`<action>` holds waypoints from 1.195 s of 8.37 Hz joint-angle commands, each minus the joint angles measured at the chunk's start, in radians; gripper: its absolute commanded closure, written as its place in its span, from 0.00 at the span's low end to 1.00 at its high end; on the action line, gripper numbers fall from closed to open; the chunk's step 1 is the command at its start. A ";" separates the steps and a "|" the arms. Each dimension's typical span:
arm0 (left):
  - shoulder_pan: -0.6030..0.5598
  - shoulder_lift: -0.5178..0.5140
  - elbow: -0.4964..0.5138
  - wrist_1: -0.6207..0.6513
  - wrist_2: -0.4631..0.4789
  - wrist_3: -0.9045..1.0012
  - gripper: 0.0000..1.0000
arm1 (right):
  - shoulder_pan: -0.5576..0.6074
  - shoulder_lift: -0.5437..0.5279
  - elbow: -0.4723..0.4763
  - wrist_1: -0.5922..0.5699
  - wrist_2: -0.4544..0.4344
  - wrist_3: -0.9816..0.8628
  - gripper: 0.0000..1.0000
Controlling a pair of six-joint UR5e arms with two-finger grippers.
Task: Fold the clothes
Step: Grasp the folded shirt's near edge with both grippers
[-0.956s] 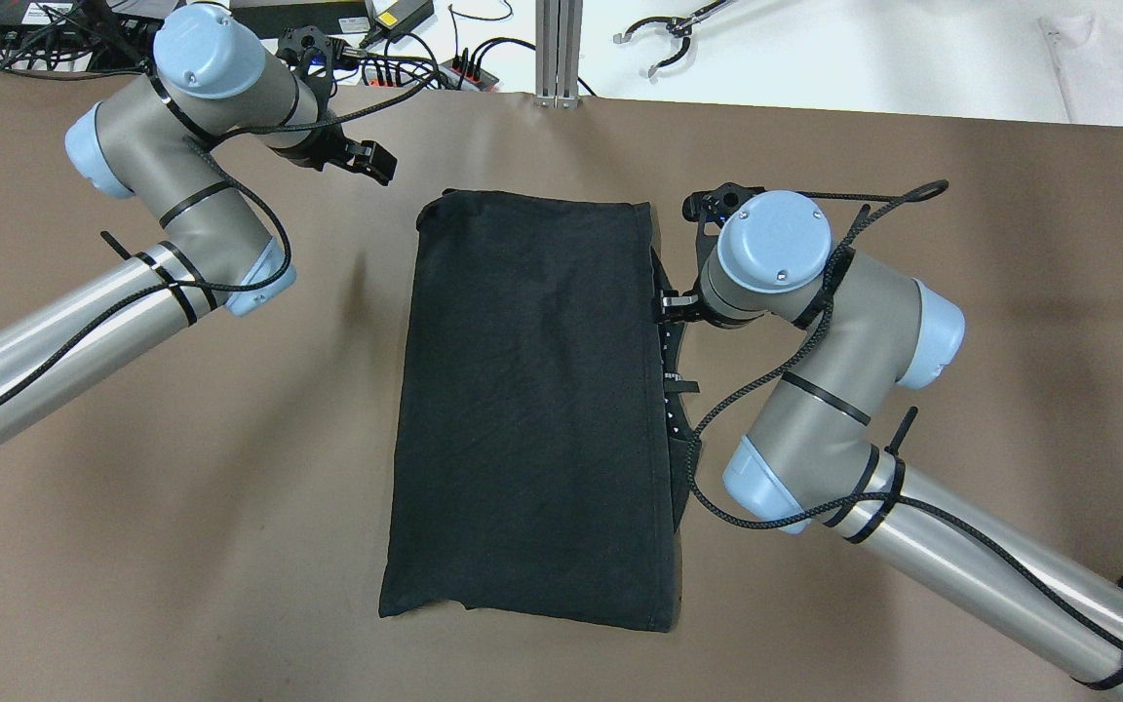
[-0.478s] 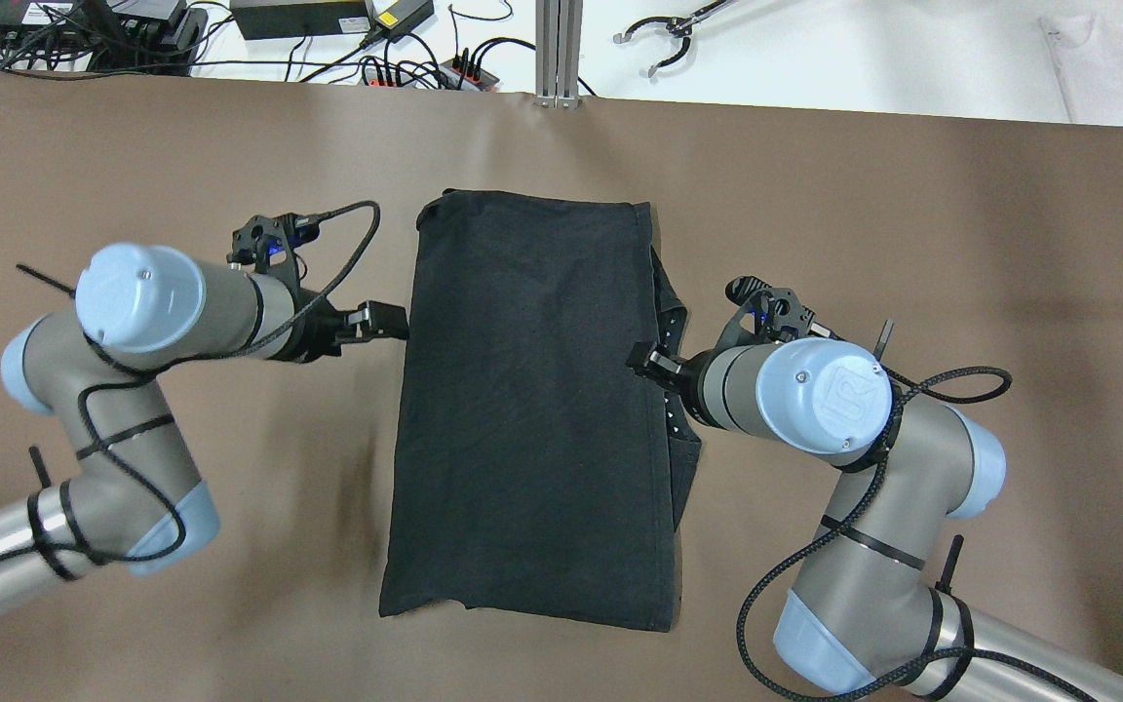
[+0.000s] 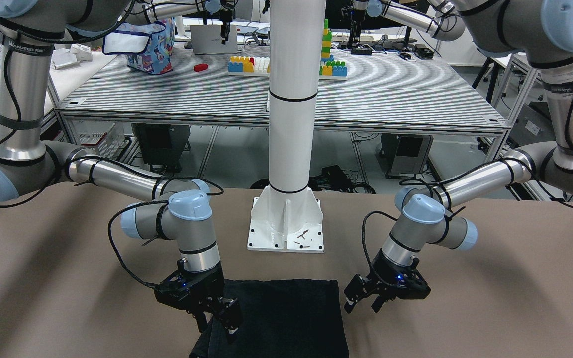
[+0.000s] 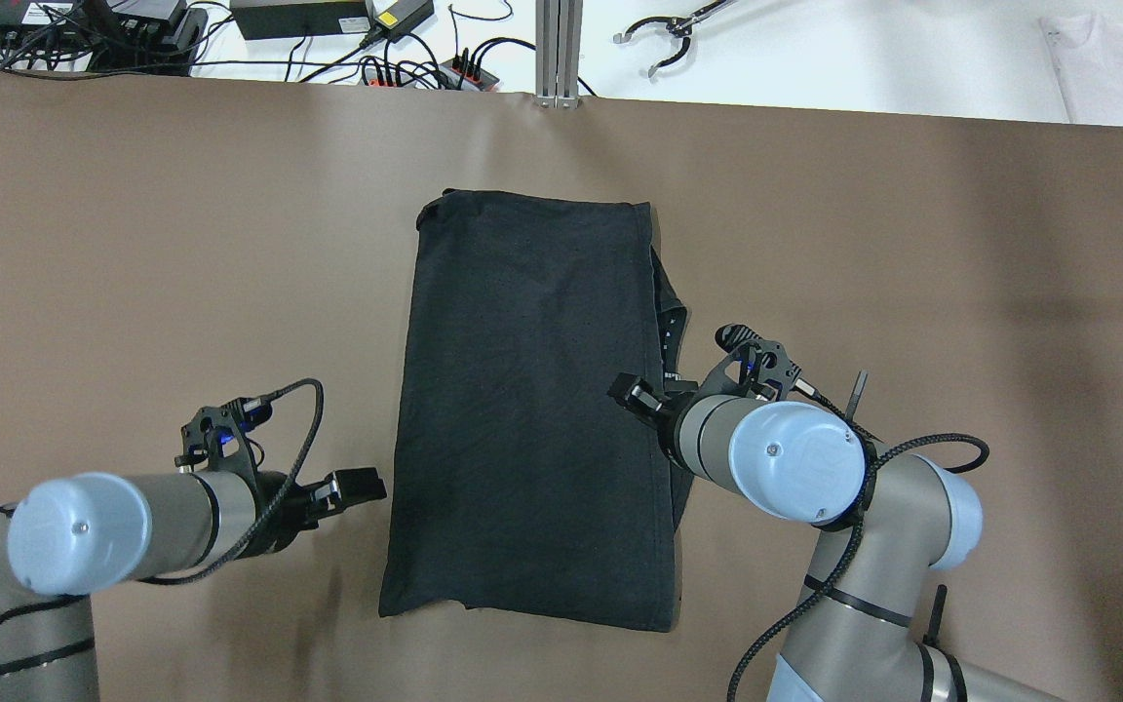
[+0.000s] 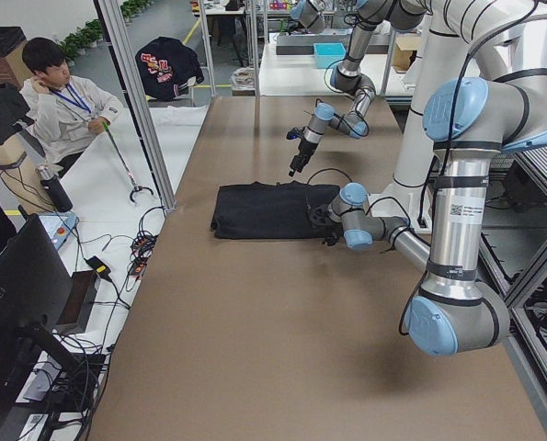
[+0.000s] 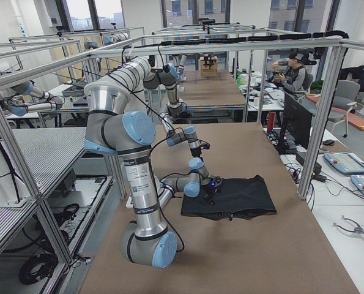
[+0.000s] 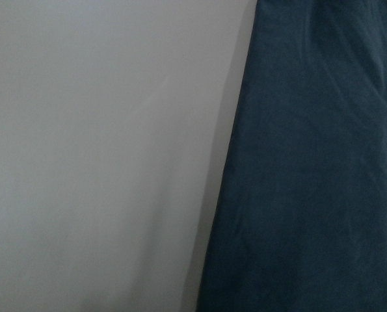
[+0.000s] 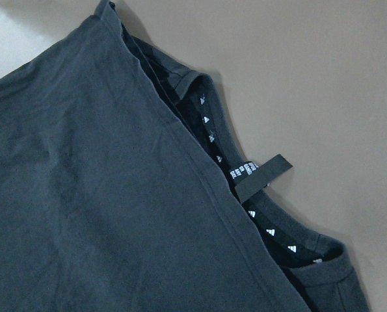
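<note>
The black cloth (image 4: 532, 409) lies flat on the brown table as a folded rectangle, its collar and label showing along its right edge (image 8: 255, 175). It also shows at the bottom of the front view (image 3: 286, 318). My left gripper (image 4: 359, 485) is open and empty, low beside the cloth's left edge, which fills the right of the left wrist view (image 7: 310, 162). In the front view it (image 3: 363, 303) has its fingers spread. My right gripper (image 4: 632, 394) is open just above the cloth's right edge, and in the front view (image 3: 217, 324) it hangs over the fabric.
The white pillar base (image 3: 286, 223) stands on the table at the robot's side of the cloth. Cables and power strips (image 4: 425, 68), a grabber tool (image 4: 664, 39) and a white garment (image 4: 1107, 58) lie beyond the far edge. A person (image 5: 62, 110) sits off the far side.
Both arms swung back toward the robot's side. The left gripper moved from beyond the cloth's far left corner to beside its near left edge. The right gripper slid along the right edge.
</note>
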 commanded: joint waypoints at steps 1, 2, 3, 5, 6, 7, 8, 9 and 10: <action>0.187 0.036 -0.017 0.001 0.184 -0.110 0.00 | -0.013 -0.005 0.008 0.000 -0.028 0.001 0.07; 0.236 0.032 -0.013 0.003 0.213 -0.104 0.00 | -0.013 -0.008 0.008 0.000 -0.029 -0.002 0.07; 0.270 0.023 -0.010 0.006 0.250 -0.104 0.00 | -0.013 -0.010 0.008 0.000 -0.029 -0.003 0.07; 0.279 0.015 0.007 0.006 0.258 -0.106 0.03 | -0.018 -0.011 0.007 0.000 -0.043 -0.009 0.07; 0.279 0.000 0.019 0.006 0.258 -0.106 0.10 | -0.025 -0.011 0.007 0.000 -0.048 -0.009 0.07; 0.279 -0.023 0.044 0.006 0.259 -0.106 0.18 | -0.034 -0.011 0.007 0.000 -0.065 -0.011 0.06; 0.278 -0.034 0.042 0.006 0.258 -0.104 0.28 | -0.036 -0.011 0.007 0.000 -0.065 -0.011 0.06; 0.270 -0.037 0.035 0.004 0.252 -0.104 0.26 | -0.034 -0.011 0.005 0.000 -0.065 -0.014 0.06; 0.263 -0.036 0.035 0.003 0.249 -0.103 0.10 | -0.034 -0.011 0.005 0.000 -0.066 -0.014 0.06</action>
